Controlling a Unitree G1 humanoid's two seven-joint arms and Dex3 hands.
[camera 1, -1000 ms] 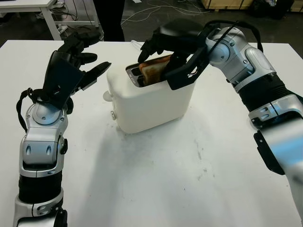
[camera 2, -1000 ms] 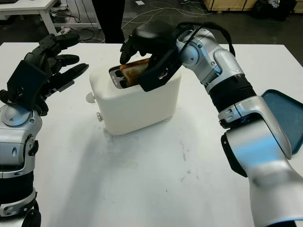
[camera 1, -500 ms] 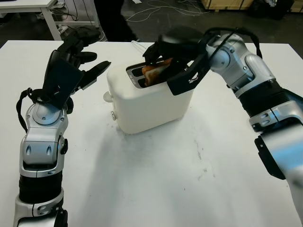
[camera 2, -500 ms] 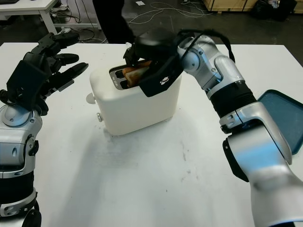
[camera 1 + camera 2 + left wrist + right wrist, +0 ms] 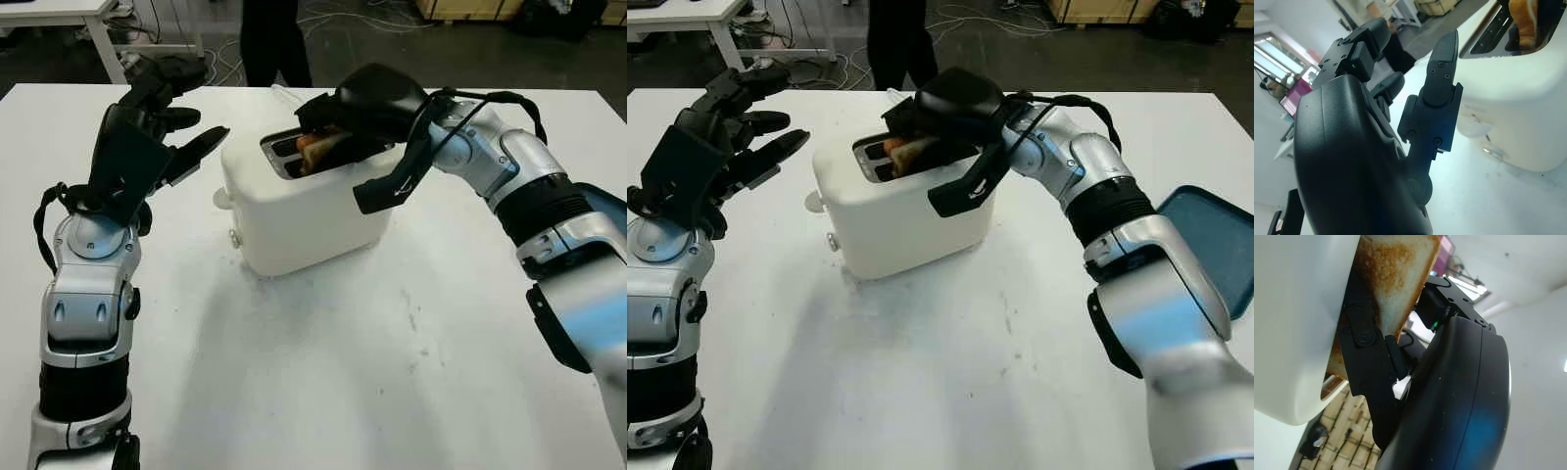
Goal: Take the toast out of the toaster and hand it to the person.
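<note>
Where the right arm bends over the toaster top: right hand [image 5: 338, 122], fingers curled down into the slot and pinching the toast
Toast [image 5: 1396, 279]: browned, rough slice, its lower part in the front slot; the right wrist view shows its speckled face pressed between the black fingers [image 5: 1364, 340] and the toaster wall, while the head views give an orange-brown edge [image 5: 906, 152] under the hand's shell
Toaster [image 5: 313, 211]: smooth white plastic box with rounded corners, two dark slots on top, a small knob at its left end; it stands on the desk
Left hand [image 5: 152, 137]: open, raised above the desk just beside the toaster's left end, holding nothing; the left wrist view shows its jointed matte fingers [image 5: 1442, 63] near the toaster but apart from it
Desk [image 5: 323, 382]: flat white top, faintly scuffed
Person [image 5: 274, 39]: dark trouser legs standing behind the desk's far edge
Blue tray [image 5: 1215, 245]: at the desk's right edge
</note>
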